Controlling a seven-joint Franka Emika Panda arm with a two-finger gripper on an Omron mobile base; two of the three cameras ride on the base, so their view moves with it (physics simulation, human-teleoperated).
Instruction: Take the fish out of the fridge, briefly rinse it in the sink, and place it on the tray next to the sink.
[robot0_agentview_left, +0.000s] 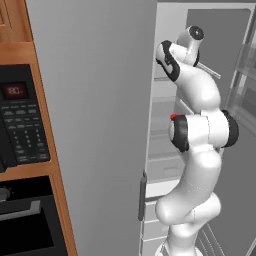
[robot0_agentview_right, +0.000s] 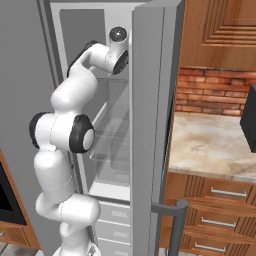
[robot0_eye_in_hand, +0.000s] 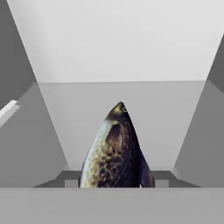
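A dark, speckled silvery fish (robot0_eye_in_hand: 114, 148) lies lengthwise between my fingertips (robot0_eye_in_hand: 71, 180), its head pointing away toward the white back wall of the fridge (robot0_agentview_left: 95, 125). My gripper (robot0_eye_in_hand: 116, 181) is shut on the fish, with a tip against each side. My arm reaches high into the open fridge compartment, and my wrist (robot0_agentview_left: 192, 35) is near the top shelf (robot0_agentview_left: 165, 107). The right-hand fridge door (robot0_agentview_right: 150, 125) stands open edge-on beside my arm. Sink and tray are out of view.
A black microwave (robot0_agentview_left: 20, 120) and an oven (robot0_agentview_left: 25, 225) sit in wood cabinetry left of the fridge. To the right are a marble counter (robot0_agentview_right: 215, 145), a brick wall (robot0_agentview_right: 215, 90) and drawers (robot0_agentview_right: 220, 215). Door bins (robot0_agentview_left: 245, 90) flank my arm.
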